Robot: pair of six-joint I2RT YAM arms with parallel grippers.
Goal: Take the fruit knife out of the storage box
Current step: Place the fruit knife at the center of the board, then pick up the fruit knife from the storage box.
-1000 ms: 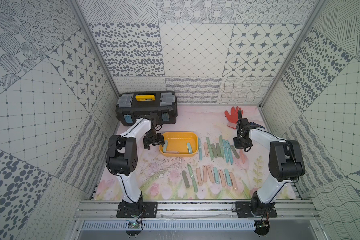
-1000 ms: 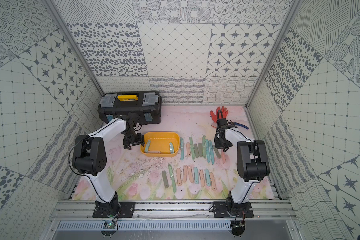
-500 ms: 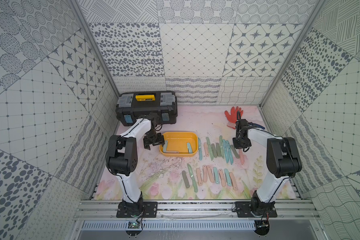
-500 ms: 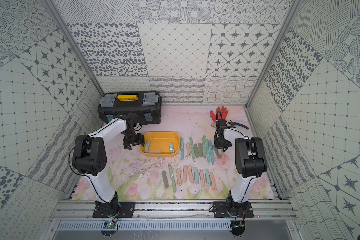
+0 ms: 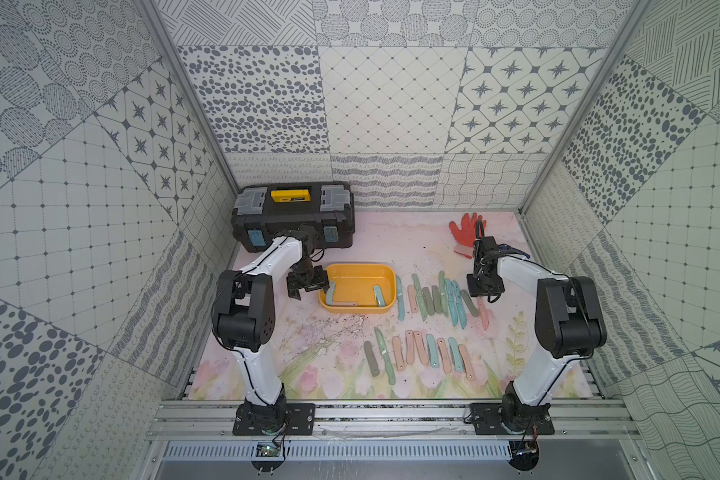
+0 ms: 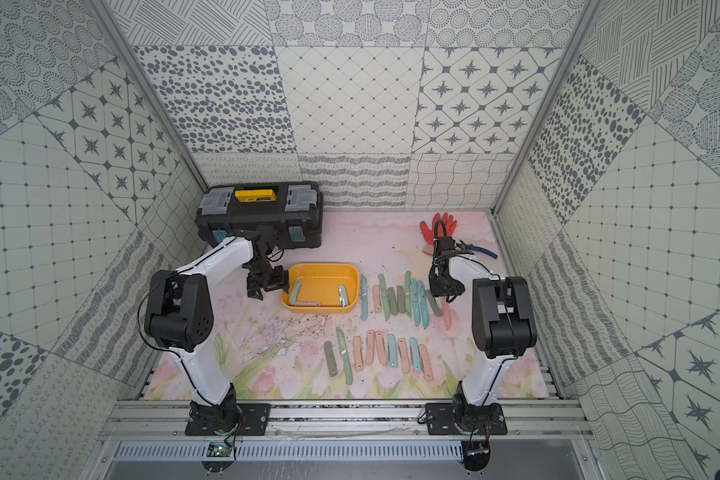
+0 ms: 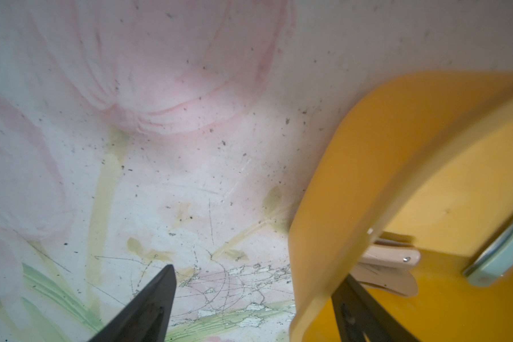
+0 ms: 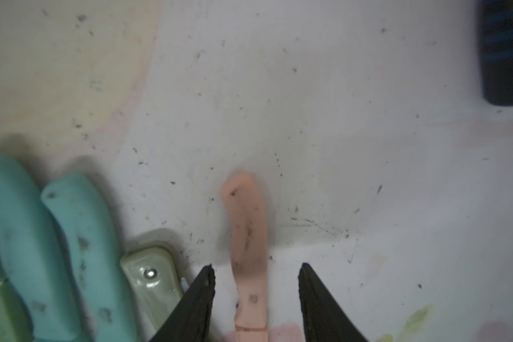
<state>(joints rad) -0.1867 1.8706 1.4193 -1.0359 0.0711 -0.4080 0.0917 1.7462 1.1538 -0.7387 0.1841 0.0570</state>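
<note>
Your right fingers [image 8: 200, 296] stand spread, w/ a clear gap each side of the slim salmon-pink plastic fruit knife [image 8: 248, 231], which lies flat on the table [image 8: 367, 148] btwn them. Nothing is pinched. That knife sits outside the box, just beside a grey-green folded knife [image 8: 151, 275] at the end of the far row of pastel knives [image 5: 433, 295].

Your left fingers [image 7: 151, 302] are spread too. They straddle a short wall of the shallow yellow plastic storage box [image 7: 353, 177], one tip outside over the table, the other inside. As far as I can tell they're not squeezing the wall.

In the box, a folded beige knife [image 7: 388, 263] is tucked against the wall by your inner finger, w/ a teal-handled knife [image 7: 501, 254] further in. In a top view a second teal knife [image 5: 378, 295] lies at the opposite end.

Handling, my read: these knives are light and stiff, w/ smooth plastic handles, prob slick. They lie flat or lean on the wall, so there's little room to get under them. Take one across the narrow width of the handle, approx mid-length, away from any blade edge. The box is light too and may slide or tip as you pull, so the left fingers on its wall could steady it.
</note>
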